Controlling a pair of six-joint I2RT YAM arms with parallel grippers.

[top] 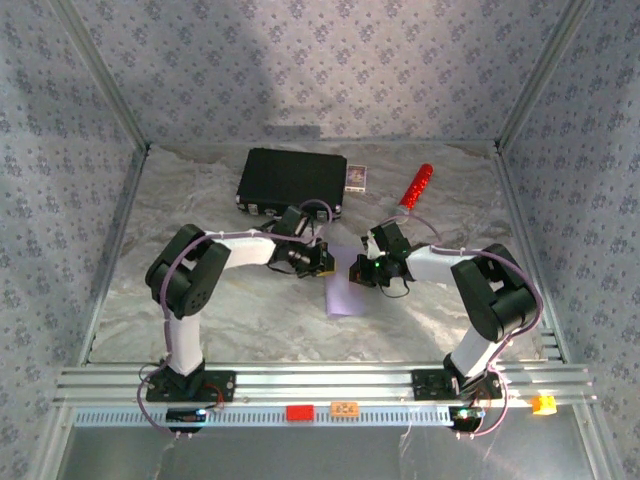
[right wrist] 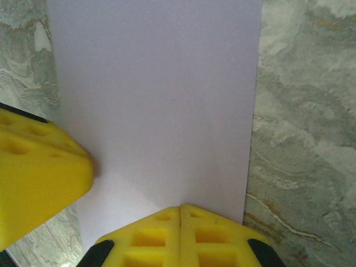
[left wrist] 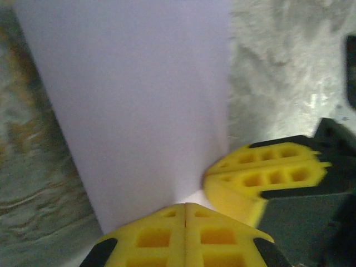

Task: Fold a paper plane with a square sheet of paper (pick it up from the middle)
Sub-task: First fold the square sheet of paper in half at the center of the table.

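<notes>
The left gripper [left wrist: 184, 207] is seen pressed together, its tips set on the far edge of the square sheet of paper [top: 345, 297]; the right gripper [right wrist: 179, 207], likewise closed, is set just beside it on the same edge; whether paper is caught cannot be told; the sheet is laid mid-table [top: 200, 300], well near of the black case [top: 292, 180], the small card box [top: 357, 176] and the red-and-silver cylinder [top: 416, 187].

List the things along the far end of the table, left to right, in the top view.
Far row: black case → card box → red cylinder.
</notes>
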